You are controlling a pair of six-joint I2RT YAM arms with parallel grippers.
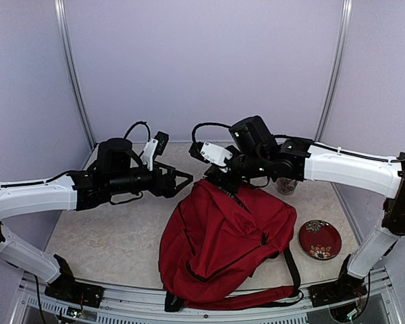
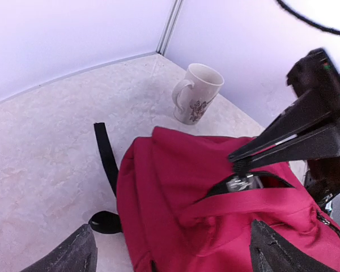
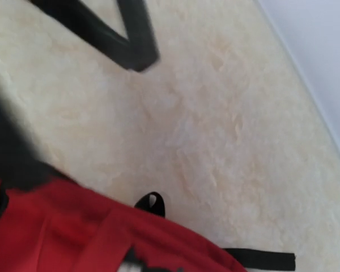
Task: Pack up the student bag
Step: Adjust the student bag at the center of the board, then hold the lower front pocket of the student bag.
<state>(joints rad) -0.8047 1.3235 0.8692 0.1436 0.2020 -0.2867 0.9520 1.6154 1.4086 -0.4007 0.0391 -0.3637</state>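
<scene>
Large dark-red fabric student bag stands on the beige speckled table, right of centre, its lower end at the near edge with black straps trailing there. My left tool hovers just left of the bag's top, jaws spread wide, nothing in them. The left wrist view confirms it: both fingers sit far apart at the bottom corners with the bag below. My right tool is closed, tips together right at the bag's black zipper. Only the left wrist view shows that, and that the zipper is partly open with something shiny in the gap. Whether the tips pinch the pull or only touch it, I can't tell. From above, that contact is lost in dark arm parts. White ceramic mug with grey floral print stands upright beyond the bag, clear from the left wrist, mostly hidden behind my right arm from above. Round dark-red plate with flower pattern, right of the bag, shows only from above. Right wrist view is blurred: bag edge, bare table, a black strap.
</scene>
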